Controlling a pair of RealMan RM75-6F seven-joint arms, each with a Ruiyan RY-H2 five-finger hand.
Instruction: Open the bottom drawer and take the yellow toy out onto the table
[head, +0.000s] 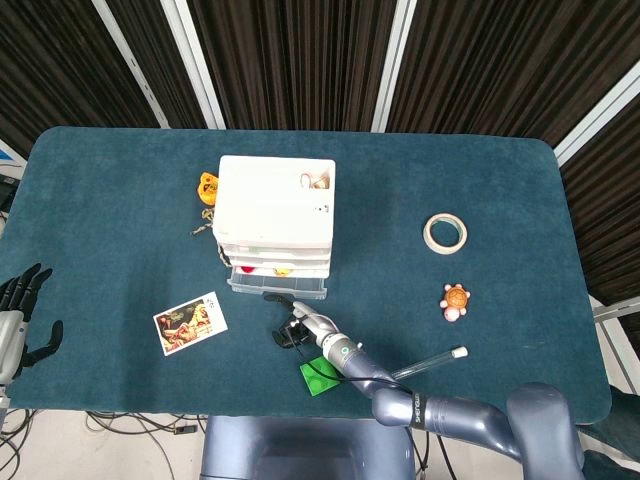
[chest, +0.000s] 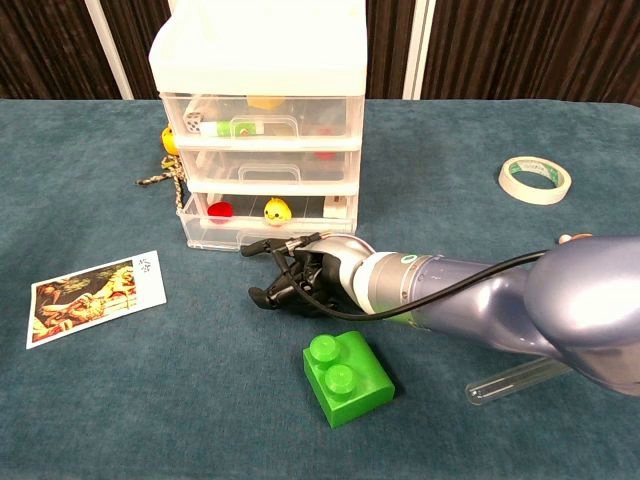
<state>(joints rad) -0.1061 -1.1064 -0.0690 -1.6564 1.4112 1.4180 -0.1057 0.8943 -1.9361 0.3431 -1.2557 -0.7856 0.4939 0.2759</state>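
Observation:
The white three-drawer unit (chest: 258, 60) stands left of the table's middle. Its clear bottom drawer (chest: 200, 228) is pulled out a little. Inside lie the yellow toy (chest: 277, 209), a red ball (chest: 220, 209) and a white block. My right hand (chest: 310, 280) lies on the cloth just in front of that drawer, fingers curled, with one fingertip (chest: 250, 248) hooked at the drawer's front handle. In the head view this hand (head: 300, 325) sits below the drawer front (head: 277, 286). My left hand (head: 20, 310) hangs off the table's left edge, fingers apart, holding nothing.
A green brick (chest: 347, 377) lies right beside my right forearm. A photo card (chest: 84, 297) lies front left, and a clear tube (chest: 510, 380) front right. Tape roll (chest: 535, 179) and turtle toy (head: 456, 299) sit to the right; an orange toy (head: 208, 186) lies just left of the unit.

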